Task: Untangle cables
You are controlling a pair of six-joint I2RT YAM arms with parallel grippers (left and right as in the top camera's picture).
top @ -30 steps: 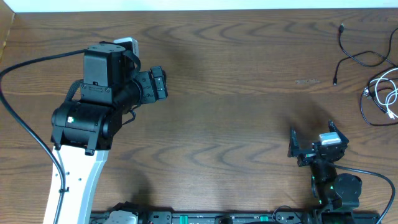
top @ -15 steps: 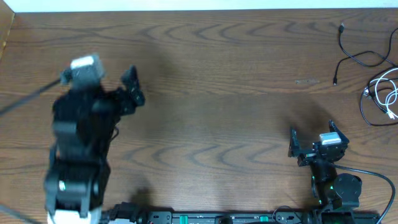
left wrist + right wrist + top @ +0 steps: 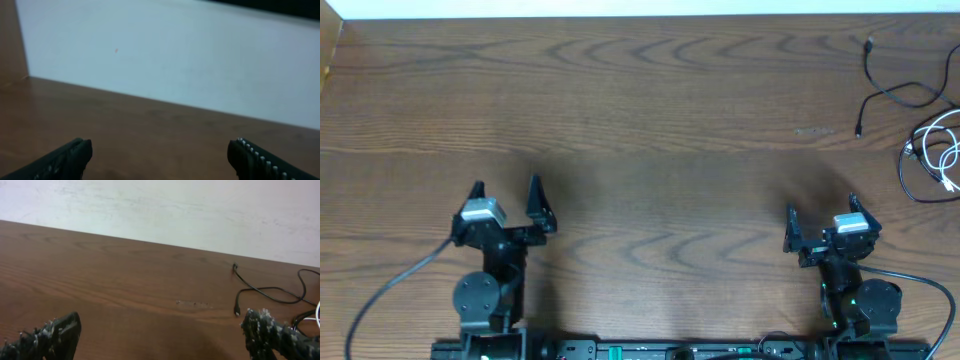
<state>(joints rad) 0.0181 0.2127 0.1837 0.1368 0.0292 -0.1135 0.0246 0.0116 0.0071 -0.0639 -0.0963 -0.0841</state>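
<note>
The cables lie at the table's far right edge. The thin black cable (image 3: 886, 92) snakes from a plug near the back edge to a plug end (image 3: 859, 131). The white cable (image 3: 943, 143) is coiled beside it, with a black loop (image 3: 918, 190) curling round it. In the right wrist view the black cable (image 3: 267, 291) shows ahead to the right. My left gripper (image 3: 506, 192) is open near the front left, holding nothing. My right gripper (image 3: 821, 210) rests open near the front right, well short of the cables. Both wrist views show the fingers spread wide over bare wood.
The brown wooden table (image 3: 660, 120) ends at a white wall along the back (image 3: 160, 205). A faint scuff mark (image 3: 812, 131) lies left of the black plug. The arm bases and a black rail (image 3: 650, 350) sit along the front edge.
My left arm has pulled back from its reach over the left of the table and folded down near the front edge. The right arm and the cables have not moved.
</note>
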